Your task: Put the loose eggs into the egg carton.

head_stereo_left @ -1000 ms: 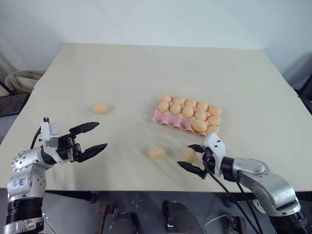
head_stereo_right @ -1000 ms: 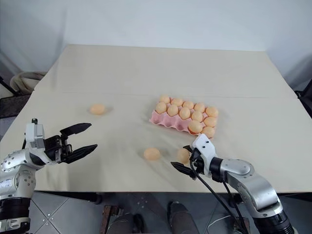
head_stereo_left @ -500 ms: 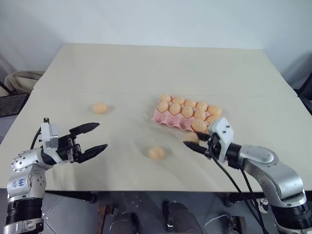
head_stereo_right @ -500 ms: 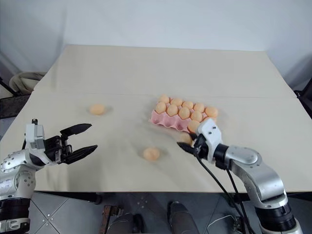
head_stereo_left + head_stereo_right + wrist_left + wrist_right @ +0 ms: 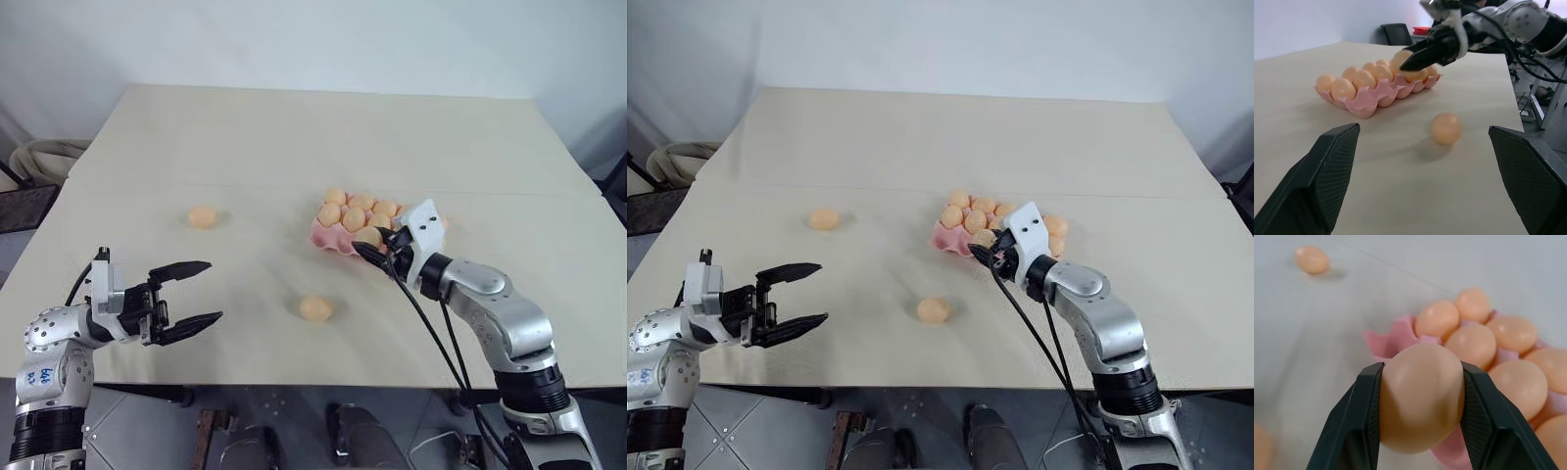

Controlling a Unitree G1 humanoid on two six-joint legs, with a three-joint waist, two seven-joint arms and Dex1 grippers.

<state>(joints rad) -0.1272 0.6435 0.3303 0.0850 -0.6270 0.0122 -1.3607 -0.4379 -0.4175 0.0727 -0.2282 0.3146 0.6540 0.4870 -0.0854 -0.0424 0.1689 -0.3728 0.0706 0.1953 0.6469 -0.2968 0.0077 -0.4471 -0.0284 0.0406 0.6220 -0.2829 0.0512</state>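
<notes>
The pink egg carton (image 5: pixel 324 238) sits right of the table's centre, holding several pale-orange eggs. My right gripper (image 5: pixel 364 245) is shut on one egg (image 5: pixel 1420 404) and holds it just above the carton's near left corner. One loose egg (image 5: pixel 315 308) lies on the table in front of the carton, and another loose egg (image 5: pixel 202 216) lies further left and back. My left gripper (image 5: pixel 212 291) hovers open and empty near the table's front left edge, pointing toward the nearer loose egg (image 5: pixel 1446 128) and the carton (image 5: pixel 1376 100).
The beige table (image 5: pixel 245 137) stretches wide behind the carton. Black cables (image 5: pixel 431 333) hang from my right arm over the front edge. A pale bundle (image 5: pixel 34 162) lies beyond the table's left side.
My right gripper shut on the egg near the front edge, lifted it and carried it forward to the carton's near left corner. The left gripper stayed open and about where it was.
</notes>
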